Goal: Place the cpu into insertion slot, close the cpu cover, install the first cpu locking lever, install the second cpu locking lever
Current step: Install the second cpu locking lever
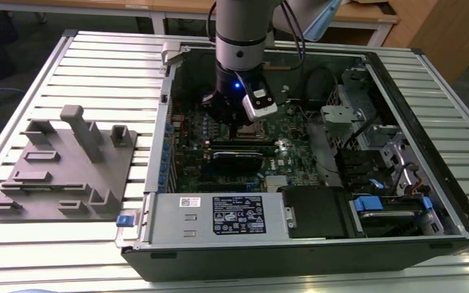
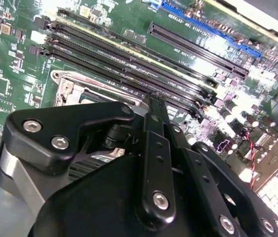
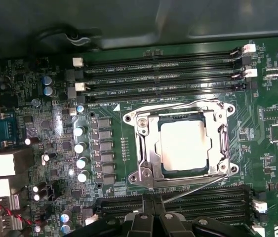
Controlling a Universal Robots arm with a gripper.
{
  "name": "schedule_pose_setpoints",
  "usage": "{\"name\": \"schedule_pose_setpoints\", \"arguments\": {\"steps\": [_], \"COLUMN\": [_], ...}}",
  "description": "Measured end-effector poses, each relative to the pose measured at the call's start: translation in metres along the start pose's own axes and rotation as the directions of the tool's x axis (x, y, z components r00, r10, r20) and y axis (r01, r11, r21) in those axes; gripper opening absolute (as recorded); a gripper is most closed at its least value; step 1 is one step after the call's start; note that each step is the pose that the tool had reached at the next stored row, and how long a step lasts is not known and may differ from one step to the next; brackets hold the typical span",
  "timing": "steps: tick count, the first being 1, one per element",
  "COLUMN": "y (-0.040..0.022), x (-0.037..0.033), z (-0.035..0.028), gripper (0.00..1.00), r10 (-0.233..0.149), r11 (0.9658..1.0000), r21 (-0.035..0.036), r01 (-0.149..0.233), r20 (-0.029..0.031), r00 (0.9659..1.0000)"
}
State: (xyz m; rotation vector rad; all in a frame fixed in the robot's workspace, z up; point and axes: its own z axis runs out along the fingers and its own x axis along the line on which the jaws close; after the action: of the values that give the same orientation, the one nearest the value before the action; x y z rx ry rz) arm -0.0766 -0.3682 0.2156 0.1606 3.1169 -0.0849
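Observation:
In the first wrist view the cpu (image 3: 184, 145), a silver-grey square, lies in the insertion slot (image 3: 135, 177) on the green board. The cpu cover (image 3: 146, 148) lies flat over it, and the chip shows through its window. One wire locking lever (image 3: 178, 105) runs flat along the socket's edge by the memory slots. A second lever (image 3: 198, 186) slants along the opposite edge, its end at my fingertips. My gripper (image 3: 152, 198) is shut, with its tips together at that lever's end. In the second wrist view the gripper (image 2: 153, 98) hangs just over the socket (image 2: 74, 91). In the exterior view the gripper (image 1: 247, 125) is deep inside the case.
The open computer case (image 1: 161, 152) lies on a slatted table, with a labelled power-supply box (image 1: 218, 213) at its near end. A grey fixture block (image 1: 63, 171) stands at the exterior view's left. Long black memory slots (image 3: 163, 69) flank the socket. Capacitors (image 3: 82, 148) and cables crowd nearby.

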Motion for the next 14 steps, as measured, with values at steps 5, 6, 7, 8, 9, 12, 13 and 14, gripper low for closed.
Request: {"name": "schedule_pose_setpoints", "arguments": {"steps": [5, 6, 7, 8, 9, 12, 13, 14], "y": [-0.0017, -0.0018, -0.0017, -0.0017, -0.0017, -0.0017, -0.0017, -0.0017], "x": [0.0002, 0.0003, 0.0004, 0.0005, 0.0005, 0.0005, 0.0005, 0.0008], "z": [0.0005, 0.001, 0.0016, 0.0022, 0.0027, 0.0028, 0.003, 0.0033], "gripper": [0.1, 0.1, 0.1, 0.1, 0.1, 0.1, 0.1, 0.1], "r10": [-0.004, -0.006, -0.008, -0.011, -0.013, -0.016, -0.016, -0.016], "r11": [1.0, 1.0, 1.0, 0.9999, 0.9999, 0.9999, 0.9998, 0.9998], "r21": [-0.0007, -0.0021, -0.004, -0.0063, -0.0074, -0.0072, -0.0073, -0.0076], "r01": [0.004, 0.006, 0.008, 0.011, 0.013, 0.016, 0.016, 0.016], "r20": [0.0002, 0.0001, 0.0, -0.0001, 0.0001, 0.0001, 0.0001, 0.0002], "r00": [1.0, 1.0, 1.0, 0.9999, 0.9999, 0.9999, 0.9999, 0.9999]}}
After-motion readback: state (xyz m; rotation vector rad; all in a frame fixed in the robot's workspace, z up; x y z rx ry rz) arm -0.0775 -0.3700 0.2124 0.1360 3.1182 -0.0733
